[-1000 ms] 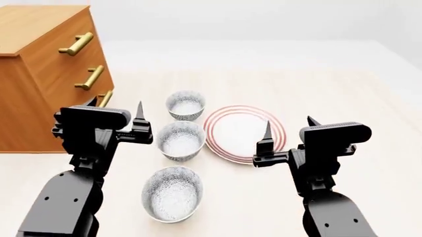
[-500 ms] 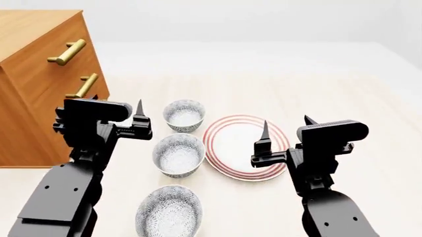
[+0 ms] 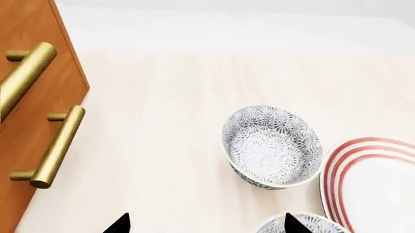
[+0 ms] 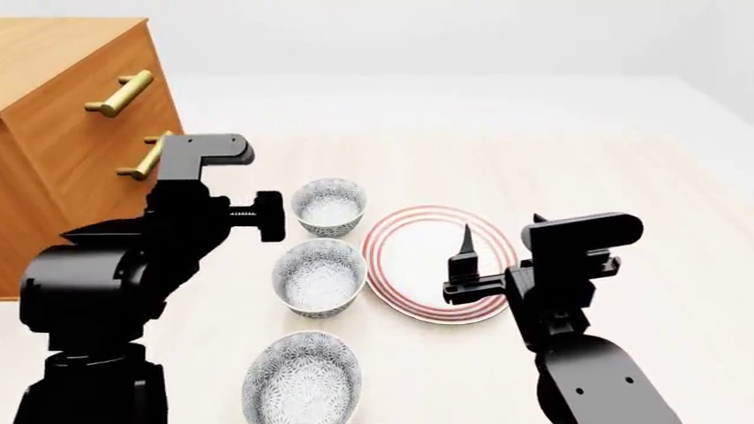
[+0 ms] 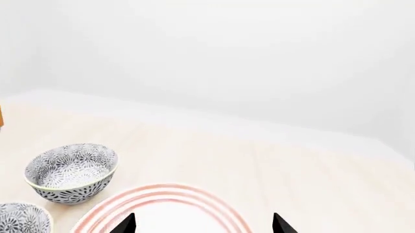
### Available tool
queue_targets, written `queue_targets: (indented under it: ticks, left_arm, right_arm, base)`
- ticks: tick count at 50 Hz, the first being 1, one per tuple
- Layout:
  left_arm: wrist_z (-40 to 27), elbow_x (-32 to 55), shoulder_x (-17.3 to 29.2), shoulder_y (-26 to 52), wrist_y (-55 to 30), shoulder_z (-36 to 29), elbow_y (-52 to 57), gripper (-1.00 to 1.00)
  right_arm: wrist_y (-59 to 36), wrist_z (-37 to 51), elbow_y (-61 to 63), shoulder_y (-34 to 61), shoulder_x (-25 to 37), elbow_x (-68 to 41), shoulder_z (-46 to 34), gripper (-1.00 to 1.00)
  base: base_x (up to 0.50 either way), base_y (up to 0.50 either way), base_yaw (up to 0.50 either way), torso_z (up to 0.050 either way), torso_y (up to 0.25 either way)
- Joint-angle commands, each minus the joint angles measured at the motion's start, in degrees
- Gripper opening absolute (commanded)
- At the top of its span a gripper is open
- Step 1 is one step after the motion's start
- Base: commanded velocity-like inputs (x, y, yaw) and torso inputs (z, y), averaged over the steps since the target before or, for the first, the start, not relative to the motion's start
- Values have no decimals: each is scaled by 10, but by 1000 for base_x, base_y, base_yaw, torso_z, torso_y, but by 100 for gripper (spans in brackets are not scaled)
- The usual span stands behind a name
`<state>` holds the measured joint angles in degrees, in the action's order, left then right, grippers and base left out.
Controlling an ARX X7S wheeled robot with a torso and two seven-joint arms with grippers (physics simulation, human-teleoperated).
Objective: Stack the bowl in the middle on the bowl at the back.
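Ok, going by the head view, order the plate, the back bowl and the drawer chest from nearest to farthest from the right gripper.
1. The red-ringed plate, directly under the right gripper.
2. The bowl at the back, off to its left, beyond the plate's rim.
3. The wooden drawer chest, farthest, at the table's far left.

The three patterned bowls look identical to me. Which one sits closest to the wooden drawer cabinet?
The bowl at the back, farthest from the robot, in line with the other two.
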<state>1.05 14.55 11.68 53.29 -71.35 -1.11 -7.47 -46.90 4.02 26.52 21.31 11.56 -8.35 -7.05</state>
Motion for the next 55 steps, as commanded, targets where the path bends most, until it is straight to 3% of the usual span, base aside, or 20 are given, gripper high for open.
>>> queue_targets:
  ticks: [1,11,28,55]
  left_arm:
    - [-6,10,-20,66,-63,8,-82,100]
    - [-25,4,-37,91,-60,14,-130,100]
    - [-43,-2,-49,73,-89,-33,-127,100]
    - [-64,-1,-62,73,-72,-29,-191,100]
  right_arm:
    - [-21,5,-11,12,1,-2,-9,100]
    - [-26,10,-20,18,5,-1,-11,100]
    - [-24,16,-28,16,5,-9,-1,100]
    - [-13,24,-47,15,5,-18,1,100]
  base:
    - [0,0,0,0,0]
    - [0,0,0,0,0]
    - [0,0,0,0,0]
    - [0,0,0,0,0]
